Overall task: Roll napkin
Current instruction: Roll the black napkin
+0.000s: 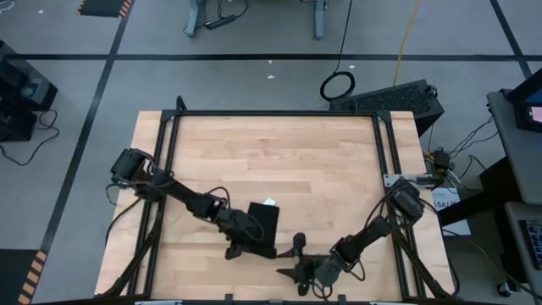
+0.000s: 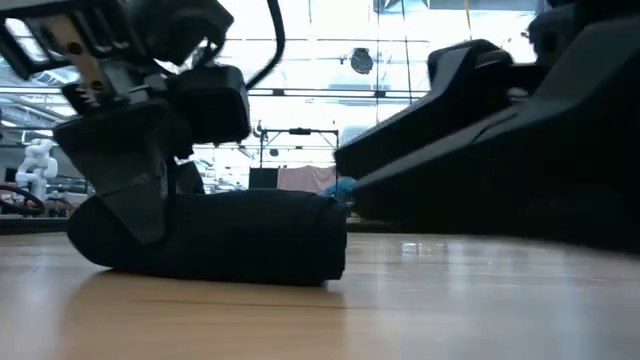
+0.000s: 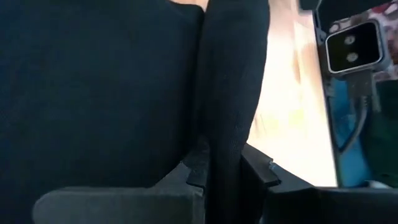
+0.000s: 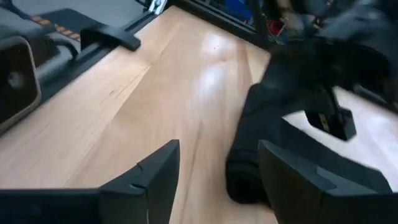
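Observation:
The black napkin lies partly in a thick roll, partly flat, on the wooden table near its front edge, its small white tag at the far side. My left gripper comes in from the left and is shut on the cloth at the roll's near-left part. My right gripper stands open just right of the roll. Its fingers are spread in the right wrist view, with one end of the roll ahead of them and nothing between them. My left gripper pinches a raised band of the black cloth between its two fingers; whether that band is one layer or a fold does not show. It slants down onto the roll from the table's left. The roll rests on the table.
Bare wood spreads over the far half of the table, inside a black frame along the left, far and right edges. Both arms crowd the near middle. The table's front edge is close behind the grippers.

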You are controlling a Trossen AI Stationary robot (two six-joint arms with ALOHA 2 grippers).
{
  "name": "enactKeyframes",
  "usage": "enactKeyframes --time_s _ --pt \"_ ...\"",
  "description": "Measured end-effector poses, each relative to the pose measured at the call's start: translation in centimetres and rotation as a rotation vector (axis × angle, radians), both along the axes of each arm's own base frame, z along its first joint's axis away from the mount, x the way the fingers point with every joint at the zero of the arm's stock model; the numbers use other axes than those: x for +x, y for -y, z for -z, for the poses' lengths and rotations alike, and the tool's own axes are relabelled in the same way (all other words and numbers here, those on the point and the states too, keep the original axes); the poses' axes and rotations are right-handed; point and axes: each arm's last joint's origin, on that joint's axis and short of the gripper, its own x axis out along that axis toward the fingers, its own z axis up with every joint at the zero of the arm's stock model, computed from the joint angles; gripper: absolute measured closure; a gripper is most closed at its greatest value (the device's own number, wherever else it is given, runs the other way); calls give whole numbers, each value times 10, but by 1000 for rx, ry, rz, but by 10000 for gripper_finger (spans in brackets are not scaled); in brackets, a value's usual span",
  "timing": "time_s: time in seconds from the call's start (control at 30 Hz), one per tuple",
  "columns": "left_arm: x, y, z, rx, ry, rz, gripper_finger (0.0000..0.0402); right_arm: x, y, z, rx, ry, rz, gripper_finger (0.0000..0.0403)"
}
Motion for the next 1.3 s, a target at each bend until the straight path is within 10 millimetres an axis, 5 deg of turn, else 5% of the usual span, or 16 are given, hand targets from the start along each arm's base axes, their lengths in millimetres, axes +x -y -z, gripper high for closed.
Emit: enactKeyframes --time_s 0.3,0.97,1.3 --pt "3 -14 2 -67 -54 -39 354 29 -14 14 -124 61 95 173" --pt "1 -14 3 -87 -77 -43 354 55 28 26 -38 -59 173 216" --pt "0 -14 3 -72 -65 -27 354 54 28 29 -42 -74 172 134"
